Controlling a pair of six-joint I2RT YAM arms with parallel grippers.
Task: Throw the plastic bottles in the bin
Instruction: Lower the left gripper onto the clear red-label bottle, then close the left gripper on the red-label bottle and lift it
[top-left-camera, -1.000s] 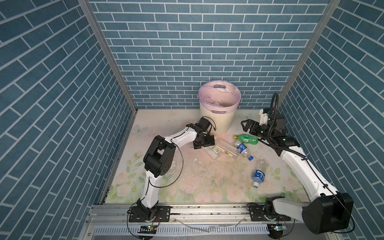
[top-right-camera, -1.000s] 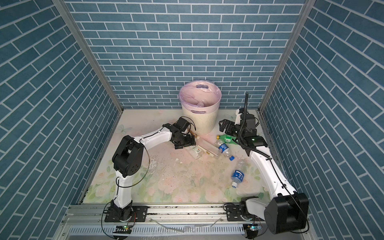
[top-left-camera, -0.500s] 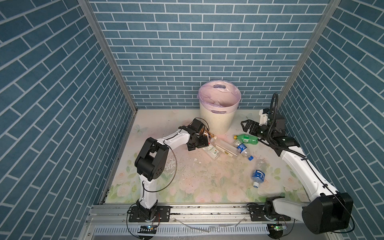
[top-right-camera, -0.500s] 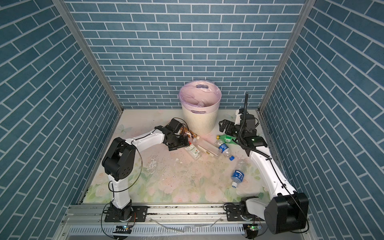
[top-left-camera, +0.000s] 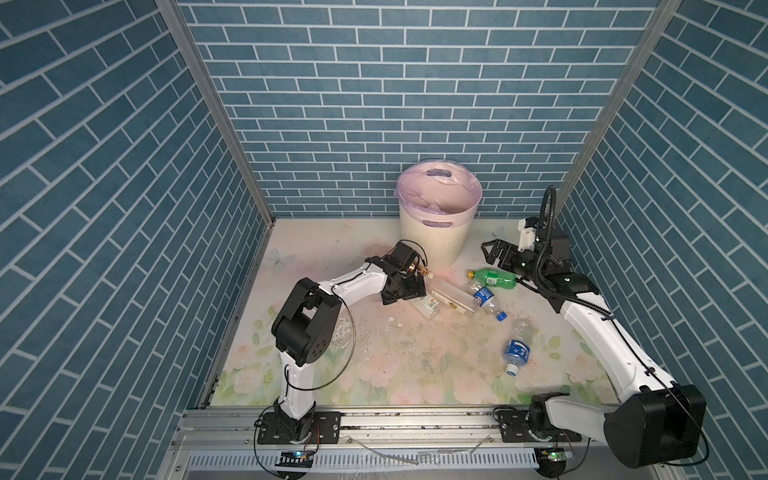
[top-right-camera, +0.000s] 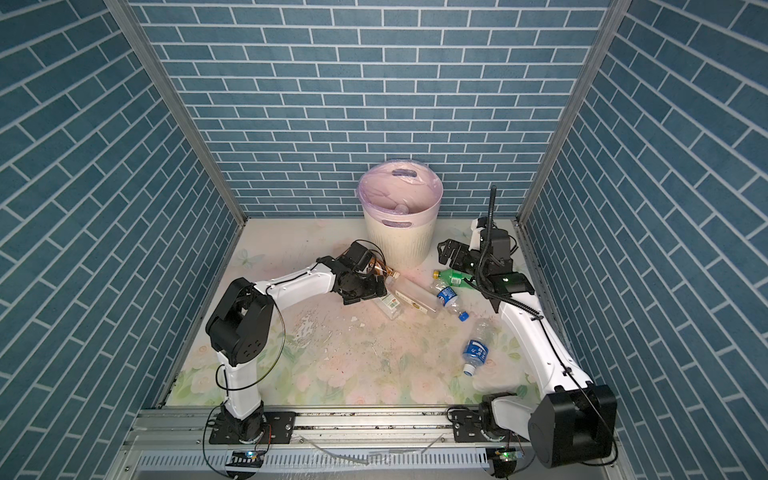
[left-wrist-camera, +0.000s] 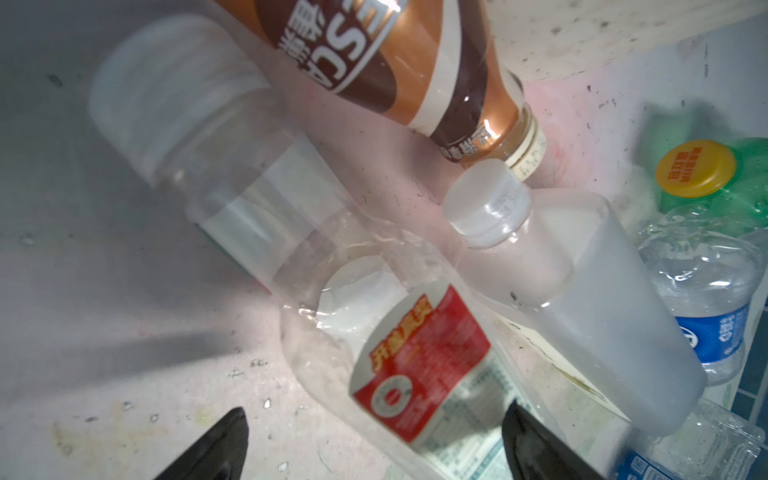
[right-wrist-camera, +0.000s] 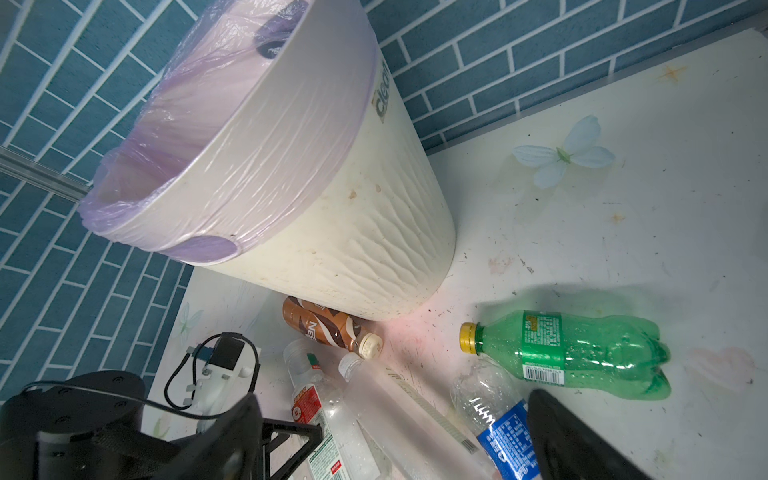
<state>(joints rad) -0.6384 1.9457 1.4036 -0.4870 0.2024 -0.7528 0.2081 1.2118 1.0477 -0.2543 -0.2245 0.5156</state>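
Brown plastic bottle (left-wrist-camera: 395, 70) w/ tan-and-white swirl label: white "ESCA" reads in left wrist view, "NES" in right wrist view, plus Chinese chars. It lies on its side at the foot of the bin, a cream-white ribbed round bucket (top-left-camera: 436, 241) w/ lilac bag liner and grey "clea…" lettering (right-wrist-camera: 380, 99) under the rim.

Clear bottle w/ red label (left-wrist-camera: 419, 361): yellow Chinese chars, fine print unreadable. Frosted square-sided bottle w/ white cap (left-wrist-camera: 590, 316) has its cap just beside the brown one's cap. Green bottle w/ yellow cap (top-left-camera: 494, 278): red cap print too small to read. Crushed clear bottle w/ blue label (top-left-camera: 484, 296) lies just beside it. A second blue-label bottle (top-left-camera: 516, 353) lies well apart. All are on the floral-print tabletop (top-left-camera: 374, 357).

Left gripper (left-wrist-camera: 374, 449): jaws spread wide, red-label bottle's body b/w the tips. One tip is clear of it, the other overlaps its edge, contact can't tell; not clamped. Right gripper (top-left-camera: 494, 251): jaws fully apart, empty, above tabletop b/w bin and green bottle.
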